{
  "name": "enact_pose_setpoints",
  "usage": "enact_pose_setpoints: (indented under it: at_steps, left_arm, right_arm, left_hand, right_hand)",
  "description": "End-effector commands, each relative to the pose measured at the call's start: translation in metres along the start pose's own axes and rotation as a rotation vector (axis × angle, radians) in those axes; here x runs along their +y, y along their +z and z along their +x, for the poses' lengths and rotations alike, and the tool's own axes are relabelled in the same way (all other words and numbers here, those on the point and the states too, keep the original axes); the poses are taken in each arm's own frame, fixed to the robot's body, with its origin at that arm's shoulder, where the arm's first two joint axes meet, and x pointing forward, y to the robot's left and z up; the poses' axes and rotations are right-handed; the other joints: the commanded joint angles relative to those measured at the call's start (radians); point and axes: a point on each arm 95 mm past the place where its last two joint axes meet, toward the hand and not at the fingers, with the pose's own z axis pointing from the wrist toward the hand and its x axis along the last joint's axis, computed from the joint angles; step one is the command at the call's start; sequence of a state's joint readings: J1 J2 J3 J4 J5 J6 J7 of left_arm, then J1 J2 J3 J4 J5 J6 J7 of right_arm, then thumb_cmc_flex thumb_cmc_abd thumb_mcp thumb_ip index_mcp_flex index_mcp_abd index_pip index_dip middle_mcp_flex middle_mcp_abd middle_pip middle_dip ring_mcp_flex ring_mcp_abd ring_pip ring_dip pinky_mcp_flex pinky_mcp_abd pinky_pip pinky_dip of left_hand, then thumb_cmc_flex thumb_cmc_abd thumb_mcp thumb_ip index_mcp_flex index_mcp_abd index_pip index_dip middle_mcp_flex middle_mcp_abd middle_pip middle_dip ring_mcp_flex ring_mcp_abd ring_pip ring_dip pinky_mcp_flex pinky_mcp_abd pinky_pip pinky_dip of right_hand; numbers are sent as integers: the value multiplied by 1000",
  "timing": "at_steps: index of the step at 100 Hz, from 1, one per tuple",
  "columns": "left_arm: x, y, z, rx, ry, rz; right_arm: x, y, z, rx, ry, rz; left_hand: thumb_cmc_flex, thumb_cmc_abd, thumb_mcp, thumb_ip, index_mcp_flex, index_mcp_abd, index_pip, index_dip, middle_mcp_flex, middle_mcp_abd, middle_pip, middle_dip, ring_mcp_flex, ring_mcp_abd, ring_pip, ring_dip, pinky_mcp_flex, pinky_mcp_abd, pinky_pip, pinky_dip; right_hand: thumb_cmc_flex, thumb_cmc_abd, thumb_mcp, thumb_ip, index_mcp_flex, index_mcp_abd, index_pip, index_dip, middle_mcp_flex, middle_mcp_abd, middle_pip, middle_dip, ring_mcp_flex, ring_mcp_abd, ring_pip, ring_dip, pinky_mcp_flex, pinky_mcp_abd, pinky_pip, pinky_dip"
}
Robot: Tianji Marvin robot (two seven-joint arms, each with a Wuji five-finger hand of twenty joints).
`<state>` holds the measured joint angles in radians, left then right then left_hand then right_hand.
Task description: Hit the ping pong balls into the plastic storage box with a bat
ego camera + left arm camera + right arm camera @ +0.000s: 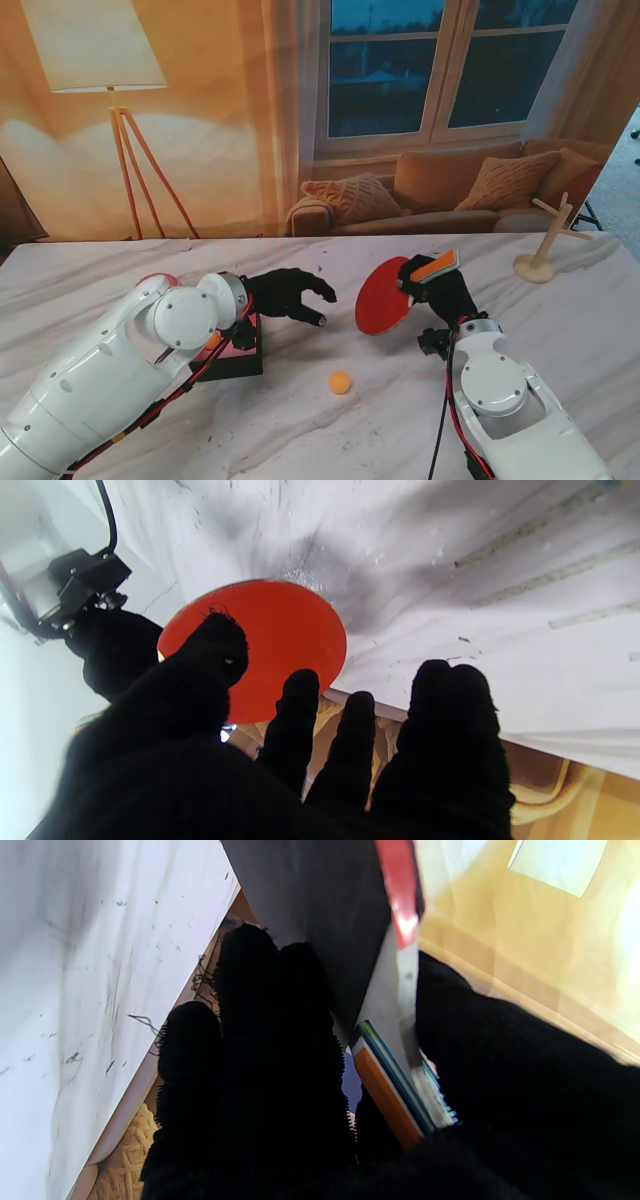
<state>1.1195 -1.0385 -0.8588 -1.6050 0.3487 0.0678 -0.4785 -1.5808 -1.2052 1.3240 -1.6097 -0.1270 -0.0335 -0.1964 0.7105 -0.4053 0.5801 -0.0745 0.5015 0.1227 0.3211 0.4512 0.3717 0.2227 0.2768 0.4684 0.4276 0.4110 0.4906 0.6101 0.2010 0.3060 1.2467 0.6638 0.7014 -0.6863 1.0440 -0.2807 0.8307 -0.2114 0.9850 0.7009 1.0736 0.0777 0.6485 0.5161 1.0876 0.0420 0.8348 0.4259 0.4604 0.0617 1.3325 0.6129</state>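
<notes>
My right hand [437, 287] clenches the round red-faced wooden bat [385, 296] — angled to strike the small orange ping pong ball [341, 382], which lies nearer to me (left hand's [288, 294] fingers [322, 291] released).

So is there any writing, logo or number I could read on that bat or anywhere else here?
None that can be read.
The bat in the right hand: plain red face, coloured stripes on the handle, no lettering.
The ping pong ball: too small to show any print.

No readable text, labels, brands, numbers or signs anywhere, none legible on any object
</notes>
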Motion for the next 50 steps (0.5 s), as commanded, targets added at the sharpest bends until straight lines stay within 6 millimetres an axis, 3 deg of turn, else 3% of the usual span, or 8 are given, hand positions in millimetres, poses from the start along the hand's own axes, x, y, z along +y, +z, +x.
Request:
enact_pose_setpoints:
  at_steps: [1,13,23,32,43,50]
  left_arm:
    - [13,5,1,15,-14,-41]
    - [26,11,2,36,-21,-77]
    - [37,16,3,52,-29,-108]
    - [46,20,3,68,-35,-152]
    - [55,25,3,85,-32,-205]
    - [61,27,3,97,-24,-228]
  right_arm:
    - [4,-3,-3,-1,-12,1]
    - [11,-6,-7,-4,-24,-22]
    - [16,-9,-11,-8,-35,-40]
    - [21,-12,-15,-12,-45,-54]
    - [24,-14,-18,-15,-53,-65]
    - [25,-14,-19,-19,-52,-74]
  left_hand:
    - [-18,18,-35,19,-41,4,-19,-12,-72,-14,-34,-44,-67,75,-44,-30,-24,-15,-22,19]
    - [-13,23,-51,23,-58,-15,-40,-15,-135,-29,-68,-78,-183,91,-133,-87,-88,31,-123,-15]
    - [-11,20,-52,24,-12,-29,-24,-8,-125,-50,-68,-80,-250,82,-192,-122,-146,64,-207,-39]
    - [-11,21,-51,23,10,-35,-17,-6,-145,-59,-75,-82,-239,76,-190,-120,-136,76,-207,-33]
    - [-6,21,-43,24,-15,-37,-37,-22,-200,-70,-71,-75,-213,73,-142,-69,-105,74,-161,6]
    - [-7,21,-35,23,-41,-35,-57,-38,-208,-68,-80,-67,-164,74,-71,-9,-63,48,-93,38]
  right_hand:
    - [150,87,178,35,221,-2,136,55,52,-219,28,-14,-67,-81,-29,-8,-13,-22,14,14]
    - [150,87,179,35,221,-2,137,53,54,-223,29,-14,-67,-79,-28,-10,-13,-22,14,14]
    - [150,87,179,35,221,-2,138,50,52,-218,29,-14,-68,-79,-27,-11,-13,-22,15,13]
    - [150,86,180,35,221,-1,139,47,53,-218,29,-15,-68,-79,-26,-12,-13,-22,16,13]
    - [149,88,180,35,221,-1,140,45,54,-223,30,-14,-68,-80,-25,-13,-14,-21,16,12]
    - [150,87,179,35,221,-1,140,44,53,-217,30,-15,-68,-79,-25,-13,-14,-22,16,12]
